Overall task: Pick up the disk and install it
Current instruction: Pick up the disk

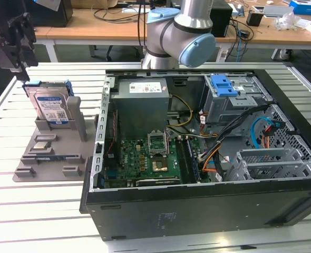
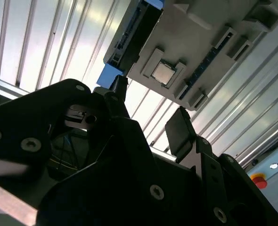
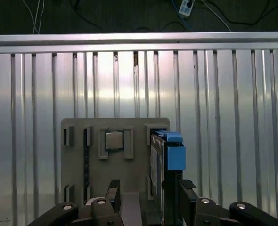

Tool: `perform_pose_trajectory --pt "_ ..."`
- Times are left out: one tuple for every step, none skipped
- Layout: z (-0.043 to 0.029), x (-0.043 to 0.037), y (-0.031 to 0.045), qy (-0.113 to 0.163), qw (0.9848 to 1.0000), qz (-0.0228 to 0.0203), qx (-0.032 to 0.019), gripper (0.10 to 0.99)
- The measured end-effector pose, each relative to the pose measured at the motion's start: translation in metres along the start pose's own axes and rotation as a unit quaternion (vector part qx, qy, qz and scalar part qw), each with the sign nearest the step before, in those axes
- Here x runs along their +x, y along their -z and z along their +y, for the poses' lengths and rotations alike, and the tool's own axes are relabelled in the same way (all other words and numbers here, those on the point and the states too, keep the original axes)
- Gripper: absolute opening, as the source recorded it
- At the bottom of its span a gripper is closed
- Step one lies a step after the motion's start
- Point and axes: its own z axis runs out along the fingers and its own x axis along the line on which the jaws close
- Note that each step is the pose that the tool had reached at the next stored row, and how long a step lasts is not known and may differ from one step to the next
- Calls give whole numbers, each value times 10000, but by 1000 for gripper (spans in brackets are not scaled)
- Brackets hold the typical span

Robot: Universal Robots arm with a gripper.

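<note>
The disk [image 1: 51,108] stands on edge in a grey holder [image 1: 45,158] at the exterior view's left. It is silver with a white-and-blue label and blue rails. My black gripper [image 1: 22,71] hangs just above and behind the disk's top edge, apart from it. In the first wrist view the gripper [image 3: 148,193] is open, and the disk [image 3: 159,160] with its blue rail lies below the gap between the two fingers. In the second wrist view the gripper [image 2: 148,110] is open with nothing in it, and the disk [image 2: 129,33] lies beyond the fingertips.
An open computer case [image 1: 197,211] lies on the slatted metal table [image 1: 39,211], with a grey drive cage [image 1: 234,100] under a blue latch [image 1: 222,84] and a grey power-supply box [image 1: 142,100]. A chip [image 3: 114,140] sits in the holder. The arm's base [image 1: 182,31] stands behind the case.
</note>
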Motion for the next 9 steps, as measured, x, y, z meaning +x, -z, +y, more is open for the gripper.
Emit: perform_pose_trajectory --pt "-5 -18 -15 15 10000 1 -1 600" --pt "-7 -27 -30 38 10000 2 -2 600" --pt "-7 -33 -46 92 10000 4 -2 600" --pt "-8 -35 -61 163 9999 7 -3 600" --pt "-9 -38 -74 232 9997 10 -5 600" --pt "-9 -45 -91 284 9996 12 -6 600" --pt "-10 -56 -107 310 9995 14 -7 600" --pt "-10 -79 -126 314 9995 14 -7 600" --pt "-10 -102 -145 314 9995 14 -7 600"
